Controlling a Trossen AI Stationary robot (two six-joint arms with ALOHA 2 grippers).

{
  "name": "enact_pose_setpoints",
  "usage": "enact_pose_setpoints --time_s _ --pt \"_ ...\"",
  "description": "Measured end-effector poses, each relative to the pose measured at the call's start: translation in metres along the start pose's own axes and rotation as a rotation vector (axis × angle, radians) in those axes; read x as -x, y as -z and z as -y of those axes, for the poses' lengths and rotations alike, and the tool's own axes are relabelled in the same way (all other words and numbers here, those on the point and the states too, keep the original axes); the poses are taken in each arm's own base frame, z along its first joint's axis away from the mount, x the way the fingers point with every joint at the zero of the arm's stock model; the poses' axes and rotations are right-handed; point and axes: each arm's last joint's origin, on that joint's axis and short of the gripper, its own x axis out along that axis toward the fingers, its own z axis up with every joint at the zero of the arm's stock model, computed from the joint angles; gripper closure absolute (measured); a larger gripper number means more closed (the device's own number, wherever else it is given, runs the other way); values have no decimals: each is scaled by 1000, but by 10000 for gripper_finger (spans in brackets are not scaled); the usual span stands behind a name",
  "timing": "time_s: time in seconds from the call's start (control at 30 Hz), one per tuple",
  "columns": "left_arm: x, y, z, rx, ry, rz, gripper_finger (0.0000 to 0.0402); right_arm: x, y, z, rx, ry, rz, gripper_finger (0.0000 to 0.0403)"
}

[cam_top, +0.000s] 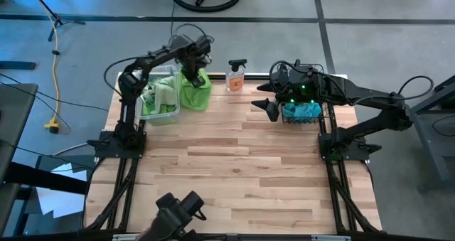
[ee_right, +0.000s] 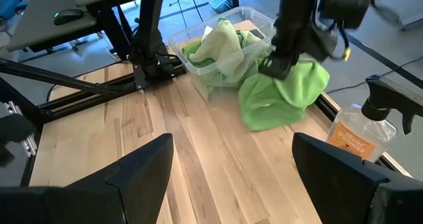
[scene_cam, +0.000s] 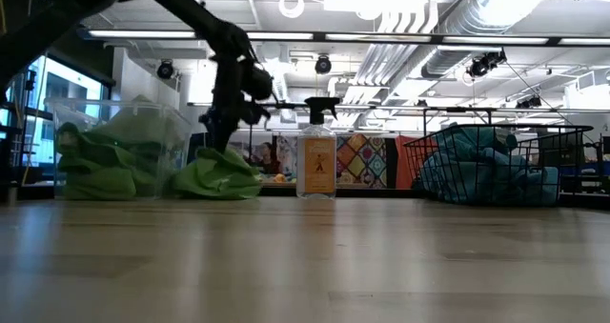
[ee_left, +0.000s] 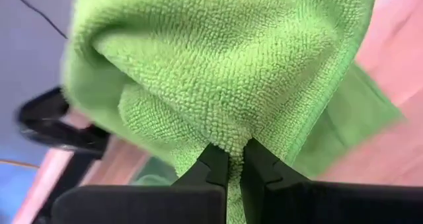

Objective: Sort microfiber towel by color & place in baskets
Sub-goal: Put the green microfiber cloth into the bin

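A lime green microfiber towel point(cam_top: 195, 93) lies bunched on the table beside the clear plastic tub point(cam_top: 159, 95), which holds more green towels. My left gripper point(cam_top: 192, 76) is shut on this towel's top. The black wire-mesh basket point(cam_top: 307, 113) at the far right holds sky blue towels point(scene_cam: 486, 175). My right gripper point(cam_top: 269, 107) hangs open and empty just left of that basket. My left gripper pinches a bunched fold at the top of the green towel point(ee_left: 232, 145) between its two fingers, coming from above and pointing down. The towel's lower part point(scene_cam: 219, 178) rests on the table, next to the tub.
A clear spray bottle with a black trigger point(cam_top: 236, 75) stands at the far edge between tub and basket. The near half of the wooden table point(cam_top: 242, 184) is bare. Another dark device point(cam_top: 178, 212) sits at the near edge.
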Motion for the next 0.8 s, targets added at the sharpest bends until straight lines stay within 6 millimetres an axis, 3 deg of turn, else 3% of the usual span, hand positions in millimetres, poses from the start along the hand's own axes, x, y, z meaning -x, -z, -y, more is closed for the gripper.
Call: enact_pose_setpoints --time_s 0.3,0.8 --pt "72 27 -6 55 -44 264 401 0 0 0 4 1 1 96" --pt "174 101 -6 110 -128 630 401 1 -12 -2 60 9 125 96"
